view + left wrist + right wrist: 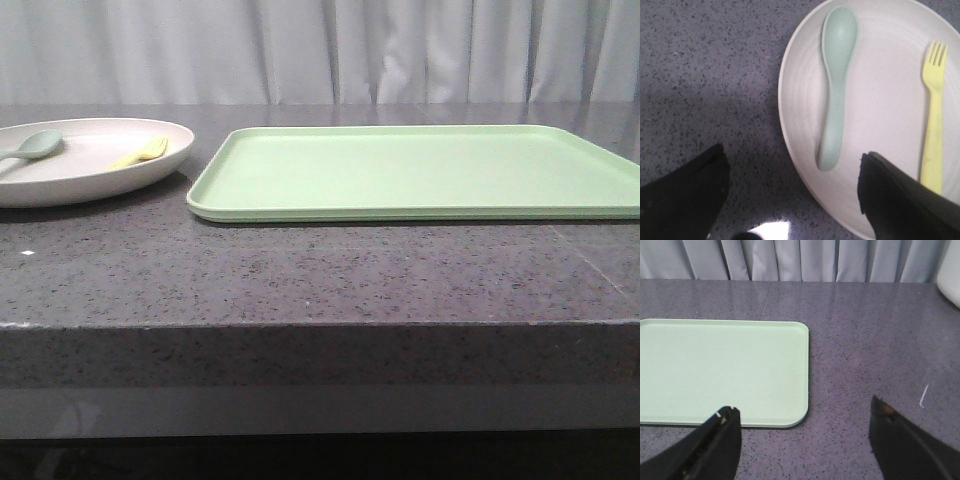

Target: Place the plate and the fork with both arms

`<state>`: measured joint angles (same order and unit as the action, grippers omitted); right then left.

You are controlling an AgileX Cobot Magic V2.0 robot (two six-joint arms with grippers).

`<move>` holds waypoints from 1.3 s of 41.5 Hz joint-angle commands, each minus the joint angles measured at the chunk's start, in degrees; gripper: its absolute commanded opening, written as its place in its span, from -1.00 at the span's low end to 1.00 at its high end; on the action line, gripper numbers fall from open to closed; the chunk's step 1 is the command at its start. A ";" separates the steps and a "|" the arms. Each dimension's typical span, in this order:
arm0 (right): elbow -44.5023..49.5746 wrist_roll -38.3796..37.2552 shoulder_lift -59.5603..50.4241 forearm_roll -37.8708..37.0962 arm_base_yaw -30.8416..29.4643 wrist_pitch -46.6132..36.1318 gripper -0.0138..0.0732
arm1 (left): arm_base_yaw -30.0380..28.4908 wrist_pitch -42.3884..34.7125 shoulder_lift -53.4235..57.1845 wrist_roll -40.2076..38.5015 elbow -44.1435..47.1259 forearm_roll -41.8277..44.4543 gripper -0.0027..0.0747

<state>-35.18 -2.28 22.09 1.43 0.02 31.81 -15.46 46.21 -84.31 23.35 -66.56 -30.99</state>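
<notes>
- The plate [75, 172], a wide shallow cream dish with a raised rim, sits on the dark speckled stone table [320, 275] at the far left of the front view, partly cut off by the picture's edge.
- The pale-yellow plastic fork [142, 153] lies inside the plate on its right part, tines pointing toward the rim nearest the tray.
- A grey-green spoon [33, 146] lies in the plate too, left of the fork and apart from it, with its bowl toward the fork's side.
- A large rectangular light-green tray [420, 172] lies flat on the table just to the right of the plate, with a narrow strip of bare table between them; nothing rests on it.
- Pale pleated curtains [320, 50] hang behind the table.
- In the left wrist view the left gripper [790, 192] hangs above the plate's edge with its jaws spread wide and nothing between them. One dark finger [687, 195] is over bare table, and the other is over the plate, covering the end of the fork's handle.
- That same view shows the spoon and fork lying roughly parallel on the plate, not touching.
- In the right wrist view the right gripper [802, 445] is also wide open and holds nothing. It is above the table near a rounded corner of the tray, one finger [707, 447] overlapping the tray's near edge in the picture, the other over bare stone.
- Neither arm appears in the front view.
</notes>
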 commanded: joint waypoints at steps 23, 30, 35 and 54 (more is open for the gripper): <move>-2.04 0.59 0.92 -0.62 0.04 -4.24 0.59 | -0.61 0.74 -14.58 5.56 -9.50 -13.54 0.34; -2.04 0.59 0.92 -0.62 0.04 -4.24 0.59 | -0.61 1.50 -16.71 7.59 -9.50 -17.84 0.13; -2.04 0.59 0.92 -0.62 0.04 -4.19 0.59 | -0.61 1.50 -17.40 7.59 -9.50 -17.94 -0.07; -2.04 0.59 0.92 -0.62 0.04 -4.19 0.59 | -0.61 0.49 -17.61 7.59 -9.50 -17.40 -0.86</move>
<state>-35.18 -2.28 22.09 1.43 0.02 31.81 -16.11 47.19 -104.53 30.79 -74.58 -46.40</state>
